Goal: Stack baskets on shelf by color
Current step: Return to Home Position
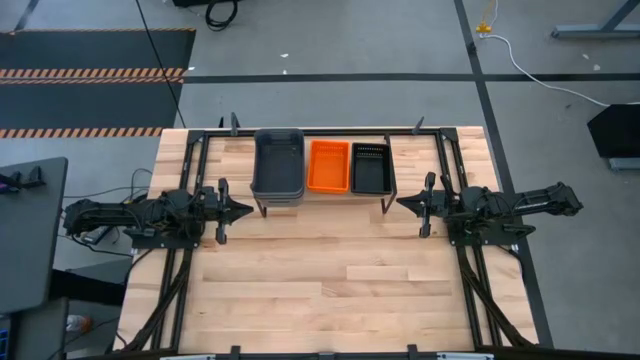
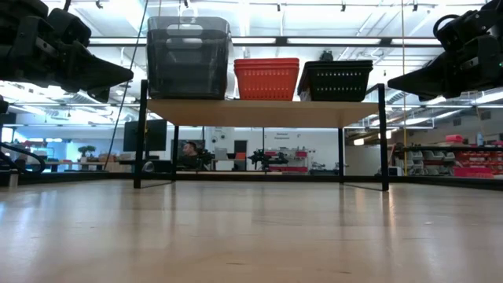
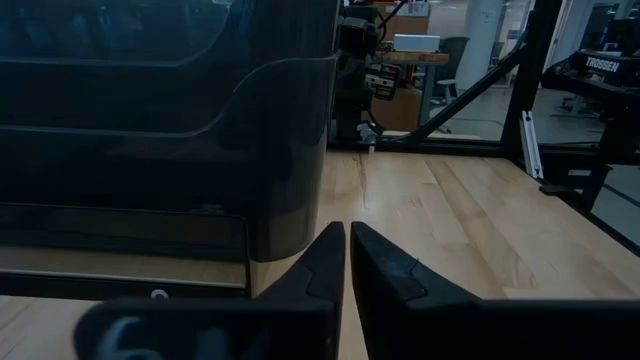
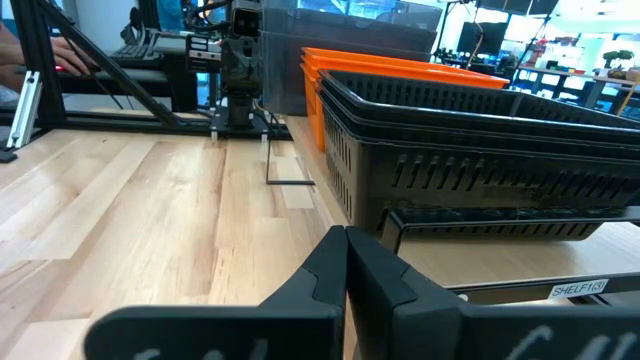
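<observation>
The shelf [image 2: 259, 112], a light plank on thin black legs, carries three stacks side by side: grey baskets [image 1: 278, 164] on its left end, orange mesh baskets [image 1: 328, 165] in the middle, black mesh baskets [image 1: 369, 166] on its right end. Each stack rests by its bottom on the plank. My left gripper [image 1: 247, 210] hovers shut just left of the shelf, level with the grey stack [image 3: 160, 120]. My right gripper [image 1: 401, 203] hovers shut just right of the shelf, beside the black stack [image 4: 480, 140]. Neither touches anything.
The wooden tabletop [image 1: 330, 290] spreads wide on the near side of the shelf. Black frame rails [image 1: 180, 290] run along both table sides under the arms. Beyond the far edge lies the room, where a person [image 2: 189, 151] shows far off.
</observation>
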Available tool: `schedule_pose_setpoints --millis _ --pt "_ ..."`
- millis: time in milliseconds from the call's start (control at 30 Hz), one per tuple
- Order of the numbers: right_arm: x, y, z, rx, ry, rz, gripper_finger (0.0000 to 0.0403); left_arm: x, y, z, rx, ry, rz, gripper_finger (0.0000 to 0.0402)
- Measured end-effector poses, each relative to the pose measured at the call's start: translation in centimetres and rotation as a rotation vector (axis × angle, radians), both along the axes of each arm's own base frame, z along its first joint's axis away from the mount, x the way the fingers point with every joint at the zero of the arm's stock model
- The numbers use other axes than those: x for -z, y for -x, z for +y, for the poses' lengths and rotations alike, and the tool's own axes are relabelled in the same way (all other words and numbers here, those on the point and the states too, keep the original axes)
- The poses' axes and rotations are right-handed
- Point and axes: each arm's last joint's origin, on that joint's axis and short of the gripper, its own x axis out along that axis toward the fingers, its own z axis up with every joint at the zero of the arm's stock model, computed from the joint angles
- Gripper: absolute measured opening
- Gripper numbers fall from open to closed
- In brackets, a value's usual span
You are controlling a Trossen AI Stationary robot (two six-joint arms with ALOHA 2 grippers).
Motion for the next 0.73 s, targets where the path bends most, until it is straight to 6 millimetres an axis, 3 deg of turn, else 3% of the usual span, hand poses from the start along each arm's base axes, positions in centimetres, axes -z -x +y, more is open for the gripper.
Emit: schedule_pose_setpoints --millis 733 --pt "0.0 0.0 0.0 0.0 0.0 0.0 0.0012 0.01 0.0 0.0 0.0 0.0 0.001 0.003"
